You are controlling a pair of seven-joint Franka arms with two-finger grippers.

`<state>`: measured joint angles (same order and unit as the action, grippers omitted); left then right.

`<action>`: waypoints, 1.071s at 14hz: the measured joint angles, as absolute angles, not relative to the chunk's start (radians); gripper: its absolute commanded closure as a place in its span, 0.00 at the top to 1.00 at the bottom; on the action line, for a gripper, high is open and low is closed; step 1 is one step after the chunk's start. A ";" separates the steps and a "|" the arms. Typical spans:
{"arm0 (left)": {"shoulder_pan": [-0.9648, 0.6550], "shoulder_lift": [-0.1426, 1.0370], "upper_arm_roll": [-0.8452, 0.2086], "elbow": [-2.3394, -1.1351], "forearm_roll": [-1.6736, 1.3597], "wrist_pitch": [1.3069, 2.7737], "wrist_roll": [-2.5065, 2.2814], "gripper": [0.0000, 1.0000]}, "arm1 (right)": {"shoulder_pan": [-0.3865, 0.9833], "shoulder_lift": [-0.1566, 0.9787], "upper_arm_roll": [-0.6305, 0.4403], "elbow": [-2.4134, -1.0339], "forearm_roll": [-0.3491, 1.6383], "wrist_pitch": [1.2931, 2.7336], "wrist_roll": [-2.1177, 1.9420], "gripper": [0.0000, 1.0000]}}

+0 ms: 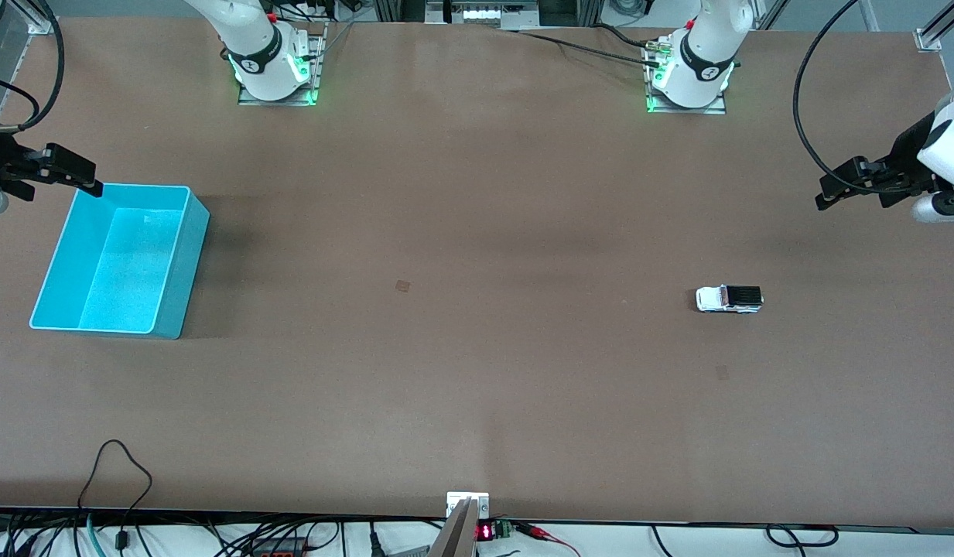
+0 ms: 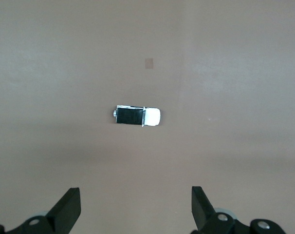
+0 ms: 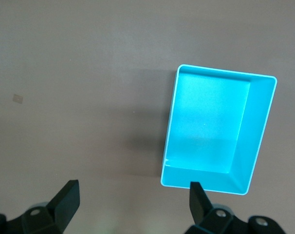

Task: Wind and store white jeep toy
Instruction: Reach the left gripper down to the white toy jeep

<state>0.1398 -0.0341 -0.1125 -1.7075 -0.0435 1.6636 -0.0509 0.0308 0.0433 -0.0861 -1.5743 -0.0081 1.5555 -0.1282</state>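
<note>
My left tool (image 1: 825,197) spread wide, empty, up over the worktop (image 1: 477,348) at its end | my right tool (image 1: 90,186) spread wide, empty, over cyan bin (image 1: 179,263) corner | white jeep toy (image 1: 729,299) upright on worktop, toward left arm's end, well apart from bin

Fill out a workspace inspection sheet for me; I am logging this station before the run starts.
Surface: brown table, two small darker patches.
Job's things: white jeep toy on its wheels toward the left arm's end; cyan bin toward the right arm's end, nothing in it.
Clutter: nothing seen.
Grippers: left gripper open, high over the toy's end of the table; right gripper open, over the bin's edge; both hold nothing.
Cables: black cable looping onto the table's near edge.
Surroundings: metal frame posts at the corners.
</note>
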 measured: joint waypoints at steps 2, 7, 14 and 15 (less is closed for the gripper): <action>0.140 -0.035 -0.113 -1.711 -0.043 1.664 -0.051 1.00 | 0.031 0.043 -0.087 -1.574 -0.008 1.555 -0.128 1.00; 0.140 -0.035 -0.117 -1.770 -0.041 1.667 -0.050 1.00 | 0.031 0.043 -0.087 -1.574 -0.008 1.555 -0.128 1.00; 0.129 0.116 -0.133 -1.911 -0.041 1.802 0.019 1.00 | 0.031 0.045 -0.087 -1.578 -0.008 1.555 -0.128 1.00; 0.131 0.160 -0.132 -1.913 -0.041 1.840 0.060 1.00 | 0.031 0.047 -0.086 -1.579 -0.008 1.555 -0.128 1.00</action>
